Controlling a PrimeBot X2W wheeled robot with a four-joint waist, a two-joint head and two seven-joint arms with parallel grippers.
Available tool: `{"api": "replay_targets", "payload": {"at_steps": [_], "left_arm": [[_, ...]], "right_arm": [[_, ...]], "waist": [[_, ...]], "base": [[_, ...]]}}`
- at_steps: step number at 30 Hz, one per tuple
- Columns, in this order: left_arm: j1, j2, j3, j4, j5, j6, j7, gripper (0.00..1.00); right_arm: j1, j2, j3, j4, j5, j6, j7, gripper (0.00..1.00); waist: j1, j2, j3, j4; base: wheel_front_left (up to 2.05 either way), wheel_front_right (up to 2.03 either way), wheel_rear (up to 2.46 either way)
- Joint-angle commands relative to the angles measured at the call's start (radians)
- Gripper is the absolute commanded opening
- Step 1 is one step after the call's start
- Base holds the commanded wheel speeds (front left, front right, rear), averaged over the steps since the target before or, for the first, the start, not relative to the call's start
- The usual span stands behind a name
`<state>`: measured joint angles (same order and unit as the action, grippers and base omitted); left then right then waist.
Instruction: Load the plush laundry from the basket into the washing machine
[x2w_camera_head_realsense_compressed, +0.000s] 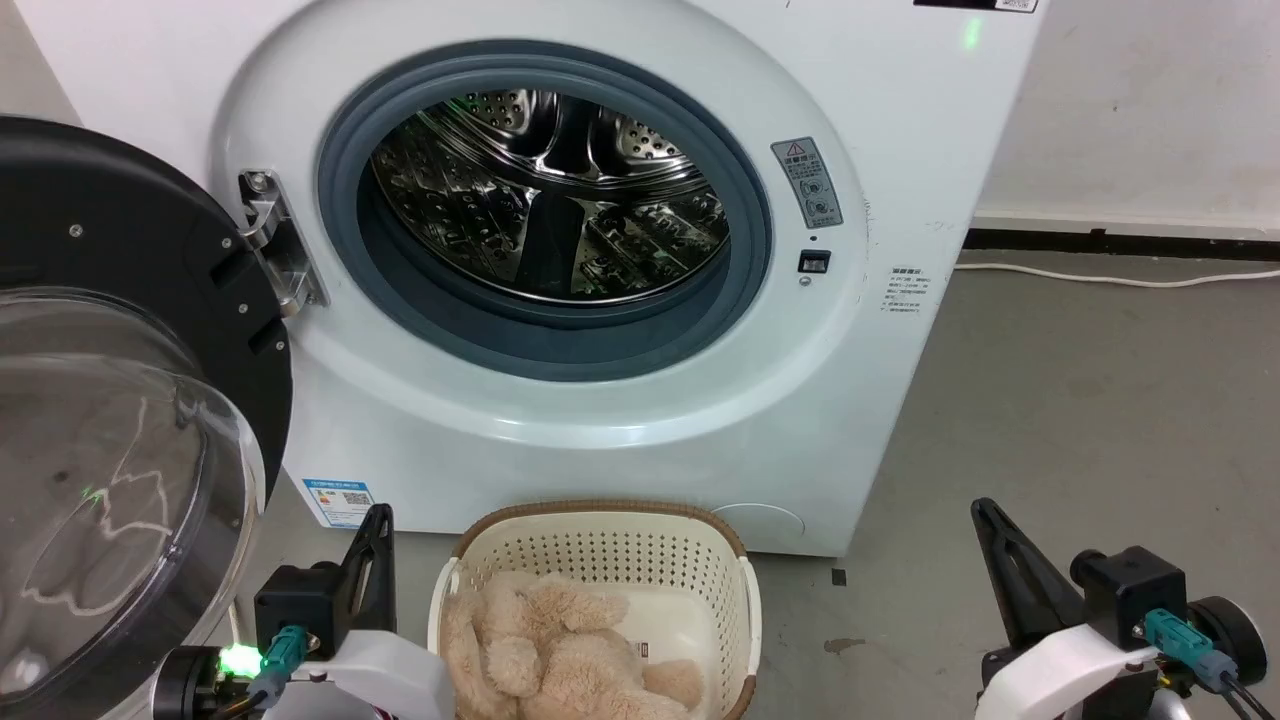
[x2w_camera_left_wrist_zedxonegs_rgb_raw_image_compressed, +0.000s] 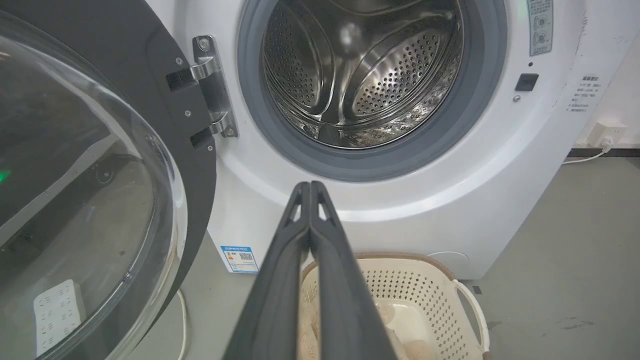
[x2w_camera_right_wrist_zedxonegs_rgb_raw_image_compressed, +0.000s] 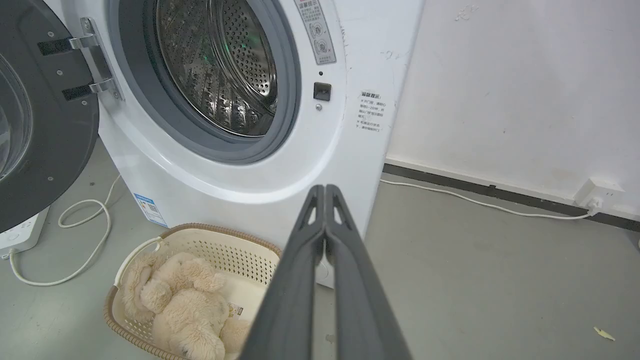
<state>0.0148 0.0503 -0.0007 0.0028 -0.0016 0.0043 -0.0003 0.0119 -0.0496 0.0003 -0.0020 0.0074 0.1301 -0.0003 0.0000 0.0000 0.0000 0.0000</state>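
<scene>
The shaggy cream-beige plush laundry (x2w_camera_head_realsense_compressed: 560, 650) (x2w_camera_right_wrist_zedxonegs_rgb_raw_image_compressed: 185, 310) lies curled in the oval cream basket (x2w_camera_head_realsense_compressed: 600, 545) (x2w_camera_right_wrist_zedxonegs_rgb_raw_image_compressed: 220, 245) (x2w_camera_left_wrist_zedxonegs_rgb_raw_image_compressed: 415, 285) on the floor in front of the washing machine (x2w_camera_head_realsense_compressed: 560, 420) (x2w_camera_left_wrist_zedxonegs_rgb_raw_image_compressed: 450, 200) (x2w_camera_right_wrist_zedxonegs_rgb_raw_image_compressed: 210, 175). The round port shows the bare steel drum (x2w_camera_head_realsense_compressed: 550, 190) (x2w_camera_left_wrist_zedxonegs_rgb_raw_image_compressed: 360, 65), and the black-framed dome door (x2w_camera_head_realsense_compressed: 110, 450) (x2w_camera_left_wrist_zedxonegs_rgb_raw_image_compressed: 90, 175) stands swung out to the left. My left gripper (x2w_camera_head_realsense_compressed: 375, 520) (x2w_camera_left_wrist_zedxonegs_rgb_raw_image_compressed: 310, 186) is shut and empty, left of the basket. Right of the basket, over the floor, my right gripper (x2w_camera_head_realsense_compressed: 985, 512) (x2w_camera_right_wrist_zedxonegs_rgb_raw_image_compressed: 325, 189) is shut and empty.
A white cable (x2w_camera_right_wrist_zedxonegs_rgb_raw_image_compressed: 80, 235) loops on the grey floor by a white power strip (x2w_camera_right_wrist_zedxonegs_rgb_raw_image_compressed: 20, 232) under the door. Another cable (x2w_camera_right_wrist_zedxonegs_rgb_raw_image_compressed: 480, 202) runs along the wall to a socket (x2w_camera_right_wrist_zedxonegs_rgb_raw_image_compressed: 597, 192). Open floor (x2w_camera_head_realsense_compressed: 1080, 420) lies right of the machine.
</scene>
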Motion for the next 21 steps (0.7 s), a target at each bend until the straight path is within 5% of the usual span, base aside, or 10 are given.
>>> {"api": "replay_targets", "payload": {"at_steps": [1,12,13,21], "left_arm": [[-0.015,0.0,0.001,-0.003,0.002,-0.004,0.0,0.0],[-0.015,0.0,0.001,-0.003,0.002,-0.004,0.0,0.0],[0.0,0.0,0.0,0.0,0.0,0.0,0.0,1.0],[0.003,0.0,-0.01,0.002,-0.015,0.004,-0.009,1.0]], "right_arm": [[-0.012,-0.001,0.0,0.002,-0.007,0.001,0.0,0.0],[-0.012,-0.001,0.0,0.002,-0.007,0.001,0.0,0.0],[0.0,0.0,0.0,0.0,0.0,0.0,0.0,1.0],[0.008,0.0,0.002,0.003,0.015,0.0,-0.008,1.0]], "waist": [[0.0,0.0,0.0,0.0],[0.0,0.0,0.0,0.0],[0.0,0.0,0.0,0.0],[0.0,0.0,0.0,0.0]], "base": [[0.0,0.0,0.0],[0.0,0.0,0.0],[0.0,0.0,0.0],[0.0,0.0,0.0]]}}
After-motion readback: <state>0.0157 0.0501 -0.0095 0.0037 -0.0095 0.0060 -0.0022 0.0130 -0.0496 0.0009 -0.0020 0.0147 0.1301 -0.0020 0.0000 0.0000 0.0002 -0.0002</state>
